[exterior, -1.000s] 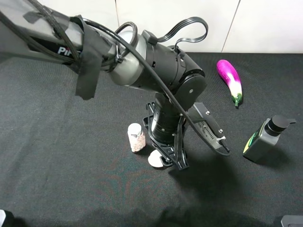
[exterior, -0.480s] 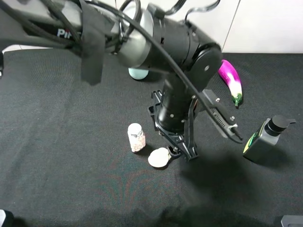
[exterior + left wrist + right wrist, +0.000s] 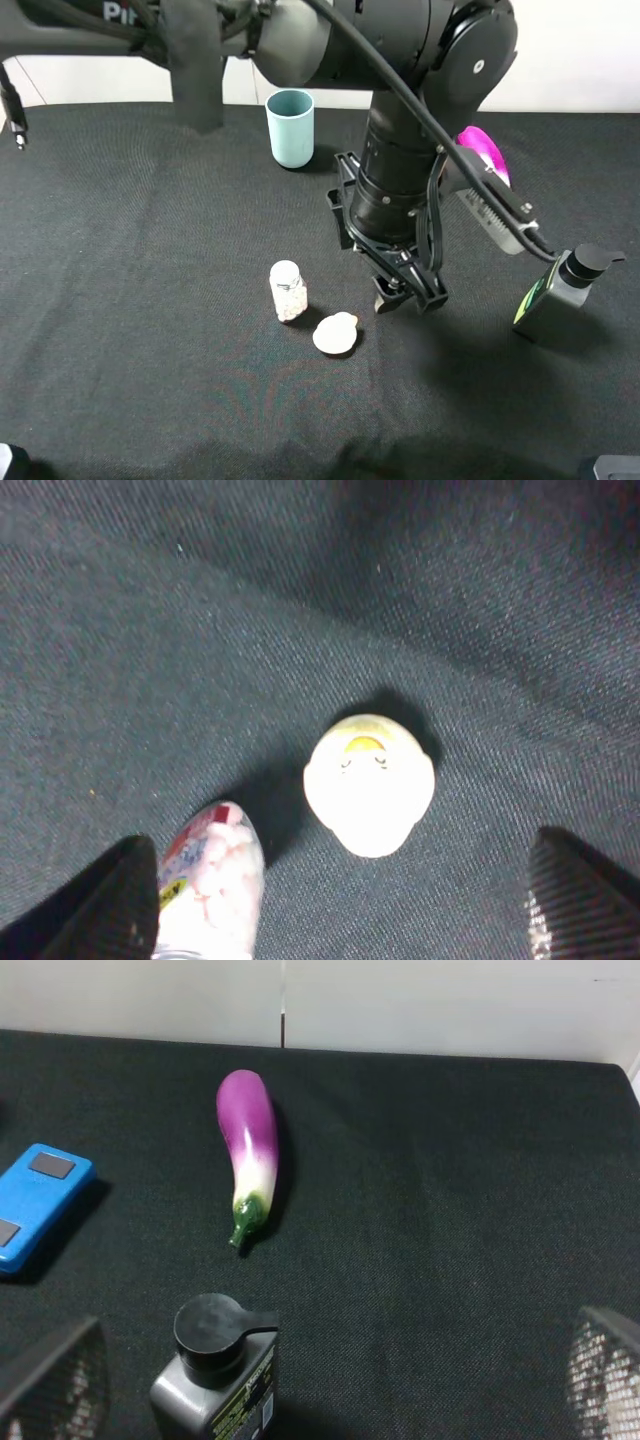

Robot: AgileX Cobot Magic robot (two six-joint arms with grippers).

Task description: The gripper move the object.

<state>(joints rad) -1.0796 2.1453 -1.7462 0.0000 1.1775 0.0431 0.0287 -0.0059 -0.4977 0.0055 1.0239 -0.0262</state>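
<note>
The cream-white duck (image 3: 335,333) lies on the black cloth, apart from everything; the left wrist view (image 3: 369,783) shows it from above with its orange beak. My left gripper (image 3: 405,298) hangs open and empty above the cloth, just right of the duck and clear of it. In the left wrist view the gripper (image 3: 345,905) has its black fingertips (image 3: 120,900) spread wide on either side of the duck. My right gripper (image 3: 330,1380) is open and empty, with its fingers (image 3: 50,1380) at the picture's lower corners.
A clear pill bottle (image 3: 288,290) stands just left of the duck. A teal cup (image 3: 290,128) stands at the back. A purple eggplant (image 3: 248,1150) and a grey pump bottle (image 3: 560,295) are on the right, and a blue box (image 3: 35,1205) lies near them.
My left gripper has risen and shifted right, away from the duck, which stays on the cloth. The teal cup has come into view behind the arm.
</note>
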